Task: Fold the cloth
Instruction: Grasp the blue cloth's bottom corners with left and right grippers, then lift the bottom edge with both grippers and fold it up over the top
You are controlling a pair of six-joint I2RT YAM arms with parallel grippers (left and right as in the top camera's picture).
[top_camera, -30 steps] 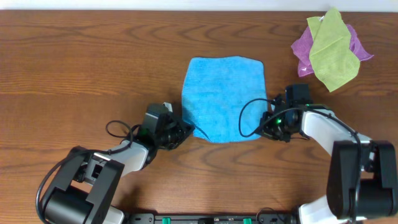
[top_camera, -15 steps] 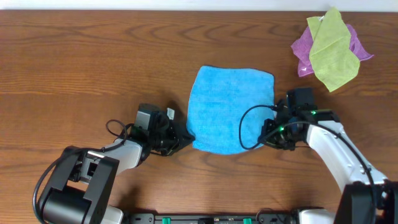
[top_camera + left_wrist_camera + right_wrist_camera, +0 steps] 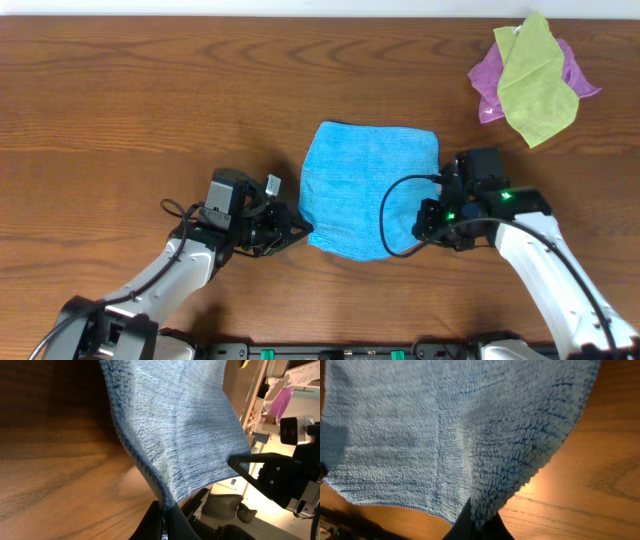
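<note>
Two near-edge cloth (image 3: 368, 190) corners pinched: left fingers (image 3: 177, 526), right fingers (image 3: 459, 527).

I see the cloth (image 3: 368, 190) near the middle of the bench (image 3: 120, 100), slightly toward 3 o'clock. My left end effector (image 3: 300, 232) sits at the cloth's 8 o'clock corner and my right end effector (image 3: 420, 222) at its 4 o'clock corner, each clamped onto the near edge. At 2 o'clock from the cloth, well apart, a heap lies by the bench's far edge, with the top cloth (image 3: 535, 80) draped over the bottom cloth (image 3: 486, 82).
</note>
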